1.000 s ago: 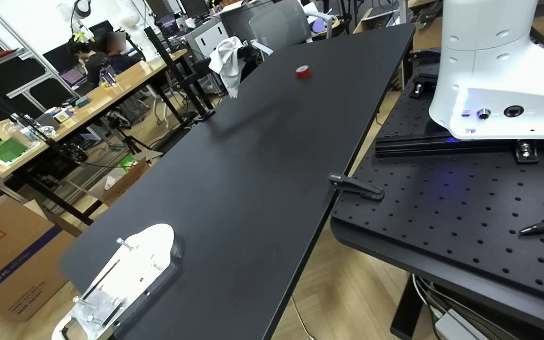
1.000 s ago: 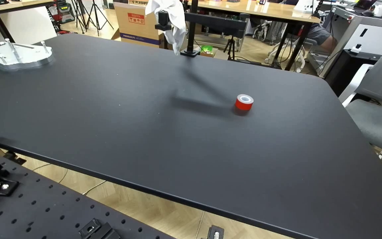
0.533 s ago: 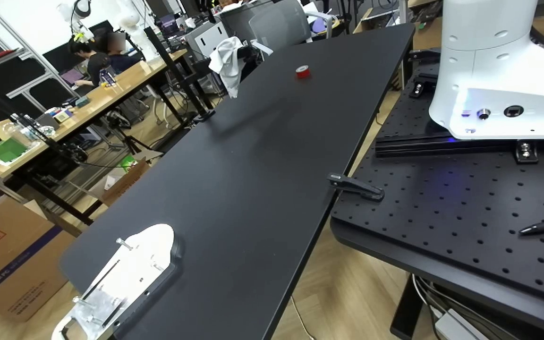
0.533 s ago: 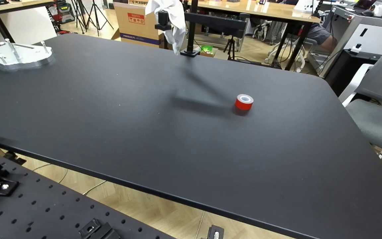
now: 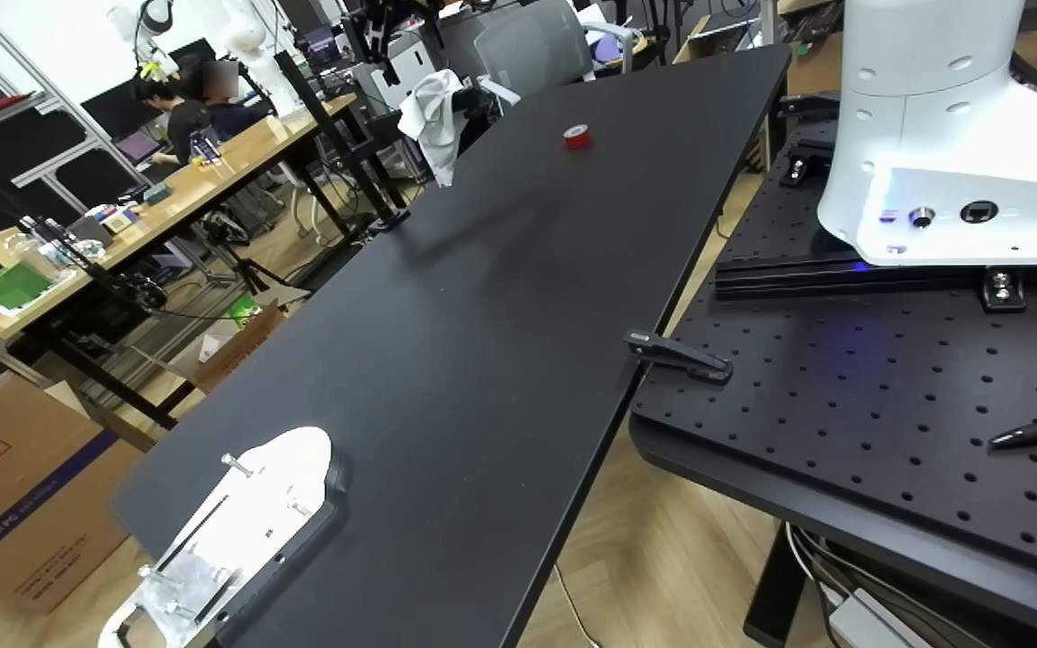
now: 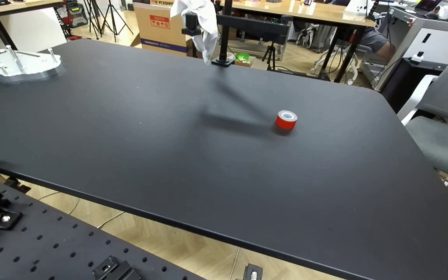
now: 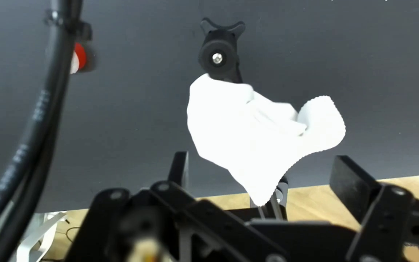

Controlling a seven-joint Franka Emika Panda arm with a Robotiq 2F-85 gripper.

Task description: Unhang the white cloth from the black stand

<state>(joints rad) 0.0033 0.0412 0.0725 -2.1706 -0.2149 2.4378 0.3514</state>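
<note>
The white cloth [image 5: 433,121] hangs over the arm of the black stand [image 5: 334,130] at the table's edge. The cloth [image 6: 206,27] and the stand's upright [image 6: 226,35] also show in an exterior view, with the cloth's lower tip just above the tabletop. My gripper [image 5: 397,49] is in the air above the cloth, apart from it. In the wrist view my gripper [image 7: 261,163] is open, and the cloth [image 7: 242,134] lies ahead of and between the spread fingers, untouched. The stand's round black end [image 7: 218,54] sticks out beyond the cloth; most of its arm is hidden beneath.
A red tape roll [image 6: 286,119] is on the black table [image 6: 150,155]. A white plate with upright bolts [image 5: 248,513] lies at one table end. A grey chair [image 6: 441,112] stands by the other end. A cardboard box [image 5: 32,504] is on the floor.
My gripper has come down into an exterior view from its top edge, toward the cloth. The cloth, stand and tape have not moved.
</note>
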